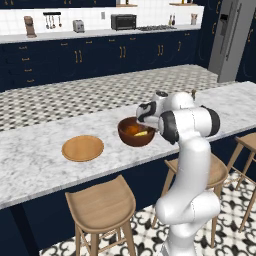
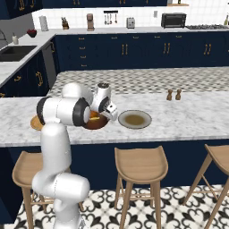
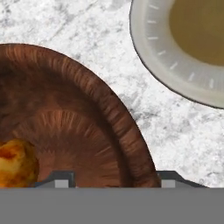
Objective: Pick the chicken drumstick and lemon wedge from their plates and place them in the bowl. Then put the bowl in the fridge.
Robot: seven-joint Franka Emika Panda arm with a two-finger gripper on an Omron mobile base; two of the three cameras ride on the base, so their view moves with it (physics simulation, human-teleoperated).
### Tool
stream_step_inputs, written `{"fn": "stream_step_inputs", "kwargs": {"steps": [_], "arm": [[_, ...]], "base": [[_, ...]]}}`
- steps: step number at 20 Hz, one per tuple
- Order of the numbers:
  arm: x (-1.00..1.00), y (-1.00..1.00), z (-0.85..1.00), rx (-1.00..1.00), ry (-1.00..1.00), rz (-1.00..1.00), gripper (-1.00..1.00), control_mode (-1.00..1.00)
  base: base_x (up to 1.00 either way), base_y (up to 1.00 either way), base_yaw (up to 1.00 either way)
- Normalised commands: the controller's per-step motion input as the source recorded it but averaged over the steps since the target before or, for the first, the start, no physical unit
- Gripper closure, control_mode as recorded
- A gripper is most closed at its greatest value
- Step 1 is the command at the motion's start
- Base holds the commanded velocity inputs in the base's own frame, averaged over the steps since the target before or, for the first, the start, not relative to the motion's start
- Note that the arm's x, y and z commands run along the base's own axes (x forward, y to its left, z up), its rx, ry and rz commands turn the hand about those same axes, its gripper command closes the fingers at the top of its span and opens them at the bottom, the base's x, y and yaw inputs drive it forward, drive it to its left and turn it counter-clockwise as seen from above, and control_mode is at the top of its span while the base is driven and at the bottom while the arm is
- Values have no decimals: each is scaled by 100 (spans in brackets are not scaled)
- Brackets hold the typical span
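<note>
We saw the drumstick and lemon wedge lying in the upright brown bowl, the tan plate and olive plate flanking it.

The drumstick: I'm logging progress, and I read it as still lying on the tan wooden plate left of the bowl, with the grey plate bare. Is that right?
Not quite. The chicken drumstick lies in the bowl, as the hand view shows; the tan wooden plate is bare. The grey plate is bare, as you said.
</note>
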Motion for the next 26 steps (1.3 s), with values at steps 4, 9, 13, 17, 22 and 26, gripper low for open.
{"fn": "stream_step_inputs", "kwargs": {"steps": [4, 9, 13, 17, 22, 26], "arm": [[-14, -2, 0, 0, 1, -1, 100, -100], [-80, -47, 39, 12, 0, -10, 100, -100], [-100, -60, 100, 19, 0, -20, 100, -100], [-100, -30, 100, 11, 0, -22, 100, -100], [-100, -10, 99, 2, -5, -20, 100, -100], [-100, 0, 52, -4, -19, -19, 100, -100]], "base": [[0, 0, 0], [0, 0, 0], [0, 0, 0], [0, 0, 0], [0, 0, 0], [0, 0, 0]]}}
